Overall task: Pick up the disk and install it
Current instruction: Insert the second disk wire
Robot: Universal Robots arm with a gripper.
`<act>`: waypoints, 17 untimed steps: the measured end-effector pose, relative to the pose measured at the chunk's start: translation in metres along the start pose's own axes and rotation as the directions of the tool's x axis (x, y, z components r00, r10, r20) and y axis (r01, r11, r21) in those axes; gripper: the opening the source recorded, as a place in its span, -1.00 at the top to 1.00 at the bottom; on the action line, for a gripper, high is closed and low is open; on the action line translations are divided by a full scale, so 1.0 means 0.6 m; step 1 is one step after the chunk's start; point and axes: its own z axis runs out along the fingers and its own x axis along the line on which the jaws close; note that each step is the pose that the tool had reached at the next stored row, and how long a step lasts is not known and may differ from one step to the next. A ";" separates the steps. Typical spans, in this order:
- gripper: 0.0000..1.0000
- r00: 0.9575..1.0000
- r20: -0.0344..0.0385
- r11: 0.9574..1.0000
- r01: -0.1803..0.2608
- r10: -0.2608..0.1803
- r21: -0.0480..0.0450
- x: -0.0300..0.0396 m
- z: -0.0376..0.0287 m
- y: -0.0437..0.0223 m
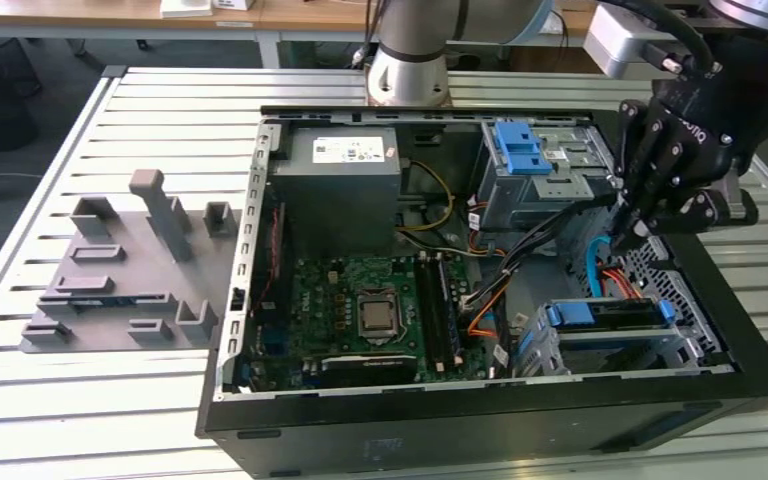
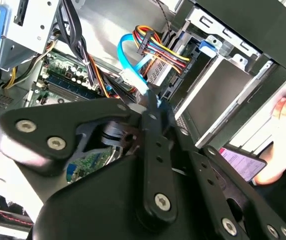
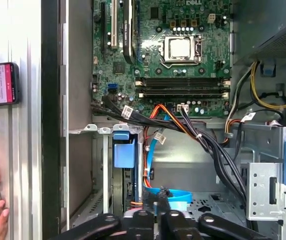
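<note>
Gripping blue cable, gripper (image 1: 635, 232) (fingertips hidden)

the case (image 1: 491, 420) lies open on the table (image 1: 37, 400). inside, the motherboard (image 1: 371, 310) sits toward the exterior view's left, the cage (image 1: 544, 170) and the disk (image 1: 604, 315) toward its right; the gripper (image 1: 631, 235) hangs between those two.

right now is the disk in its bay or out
In: the disk sits in the bay of the open case, blue bracket showing; whether it is fully seated, cannot tell.
</note>
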 end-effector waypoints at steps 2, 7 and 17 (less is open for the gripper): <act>0.52 1.000 0.000 1.000 0.000 0.000 0.000 0.000 0.000 0.000; 0.50 1.000 0.000 1.000 0.000 0.000 0.000 -0.001 -0.003 0.002; 0.37 1.000 0.000 1.000 0.000 0.000 0.000 -0.007 0.009 0.002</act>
